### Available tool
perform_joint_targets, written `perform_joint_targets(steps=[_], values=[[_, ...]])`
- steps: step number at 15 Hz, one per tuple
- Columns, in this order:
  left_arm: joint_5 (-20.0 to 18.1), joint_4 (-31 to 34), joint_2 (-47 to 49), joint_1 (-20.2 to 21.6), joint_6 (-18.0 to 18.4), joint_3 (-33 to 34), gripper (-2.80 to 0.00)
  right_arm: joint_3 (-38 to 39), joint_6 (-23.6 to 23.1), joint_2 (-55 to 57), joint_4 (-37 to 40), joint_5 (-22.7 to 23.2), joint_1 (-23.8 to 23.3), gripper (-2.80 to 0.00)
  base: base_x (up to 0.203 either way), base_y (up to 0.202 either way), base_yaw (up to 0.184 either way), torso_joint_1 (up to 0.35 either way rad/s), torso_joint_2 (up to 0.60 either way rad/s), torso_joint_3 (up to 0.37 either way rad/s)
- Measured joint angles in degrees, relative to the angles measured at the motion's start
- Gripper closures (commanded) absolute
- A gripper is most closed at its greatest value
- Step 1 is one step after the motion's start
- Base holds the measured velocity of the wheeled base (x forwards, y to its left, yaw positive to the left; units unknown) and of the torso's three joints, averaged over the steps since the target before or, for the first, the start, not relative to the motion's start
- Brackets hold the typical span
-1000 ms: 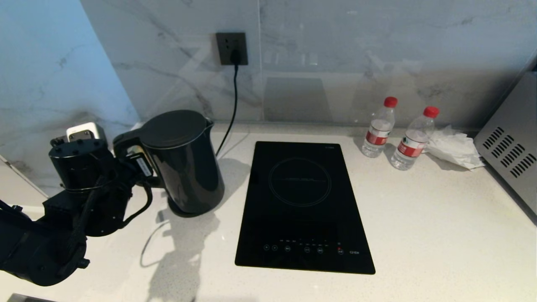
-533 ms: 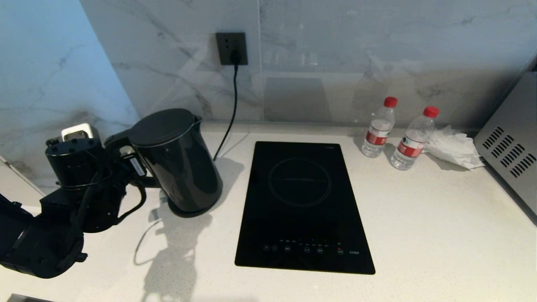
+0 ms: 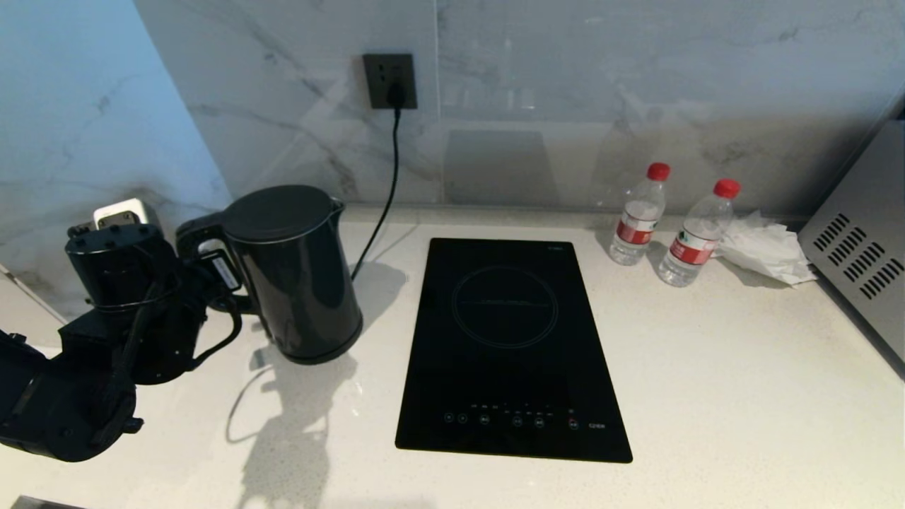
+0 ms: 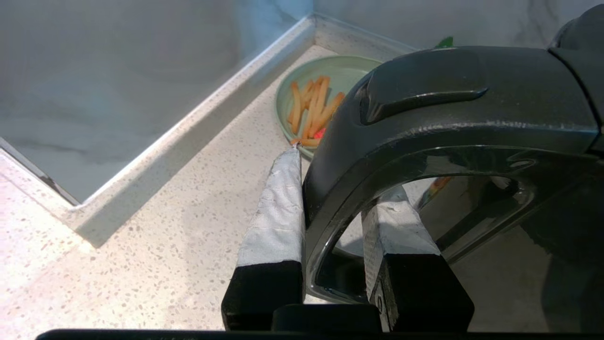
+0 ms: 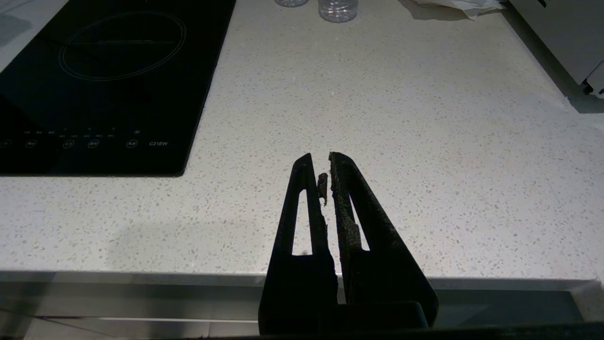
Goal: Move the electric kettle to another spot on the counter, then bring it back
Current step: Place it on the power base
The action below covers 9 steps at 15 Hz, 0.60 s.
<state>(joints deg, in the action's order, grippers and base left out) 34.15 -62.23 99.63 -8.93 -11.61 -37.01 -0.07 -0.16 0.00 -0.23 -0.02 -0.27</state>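
Left end effector (image 4: 330, 222) grips the electric kettle (image 3: 297, 272) by its loop handle, at middle left of the head view. Over the last second the kettle has straightened and shifted slightly left on the worktop (image 3: 707, 396), so the move is probably underway. Right end effector (image 5: 325, 174) idles closed.

Tall black jug kettle (image 3: 297, 272): glossy plastic, smooth, reflective at centre left. Off-white speckled stone counter (image 3: 707, 396): polished. Black glass cooktop panel (image 3: 509, 346), centre: mirror-smooth. Marble-look wall tiles (image 3: 601, 85), top: glossy. Clear plastic bottles (image 3: 636, 215), upper right. Left gripper fingers (image 4: 278, 212): grey cloth-like tape, rough.
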Motion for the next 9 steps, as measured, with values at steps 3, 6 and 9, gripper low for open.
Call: perform_joint_targets(steps=[3,6,9], values=[[0.1,-0.3,-0.1,0.0,-0.1,0.3,0.0,0.0,0.0,0.0,0.0,0.0,0.0,0.0,0.0,0.0,0.0,0.0,0.0,0.0],[-0.4,-0.7,-0.9,-0.4,0.0,3.0,0.0,0.0,0.0,0.0,0.0,0.0,0.0,0.0,0.0,0.0,0.0,0.0,0.0,0.0],[-2.3,-0.8,-3.1,-0.7,0.0,7.3,0.0,0.0,0.0,0.0,0.0,0.0,0.0,0.0,0.0,0.0,0.0,0.0,0.0,0.0]])
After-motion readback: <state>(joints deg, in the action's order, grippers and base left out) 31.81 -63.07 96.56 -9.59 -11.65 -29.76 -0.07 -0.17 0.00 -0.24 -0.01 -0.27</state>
